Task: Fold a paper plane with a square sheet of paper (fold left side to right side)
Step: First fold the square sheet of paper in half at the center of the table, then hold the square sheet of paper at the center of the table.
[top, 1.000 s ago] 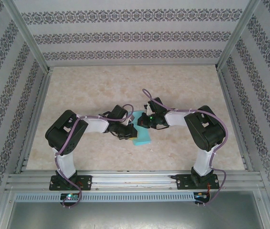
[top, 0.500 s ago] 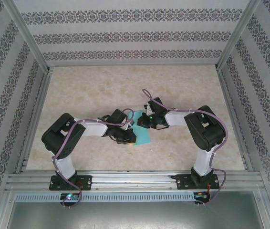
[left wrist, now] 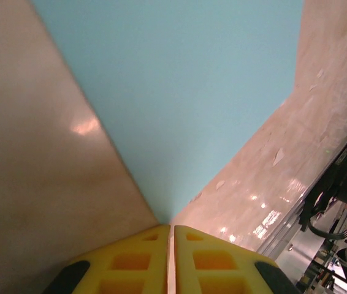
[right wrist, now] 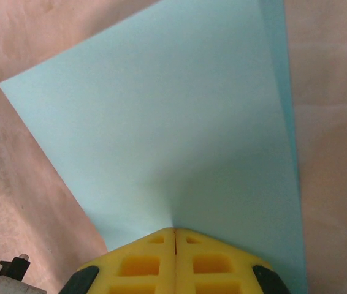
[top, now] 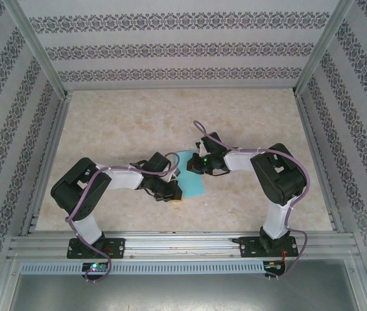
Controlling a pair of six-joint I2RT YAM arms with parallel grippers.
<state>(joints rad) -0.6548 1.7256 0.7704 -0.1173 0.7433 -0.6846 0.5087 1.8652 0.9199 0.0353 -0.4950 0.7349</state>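
My two arms meet over a light turquoise square sheet of paper [top: 193, 183] lying on the beige marbled worktop [top: 118, 129], about midway between its left and right edges and nearer the near edge than the far one.

The sheet is thin, featherlight and limp. I judge it will slide on the glossy top, buckle if pushed and keep any crease it gets, so it wants a hold at a corner or edge and a hold-down elsewhere.

My left gripper [left wrist: 170, 228] has its yellow jaws drawn together, and a corner of the sheet [left wrist: 179, 92] runs straight into the slit between them; I don't take it as pinched there.

My right gripper [right wrist: 174, 231] is closed tight with its tips set down on the paper [right wrist: 173, 141], which dimples slightly around them; it looks like pressing rather than gripping.

The surface is plain, matte and unprinted. From the right wrist, a narrow darker strip along one edge suggests a second layer.
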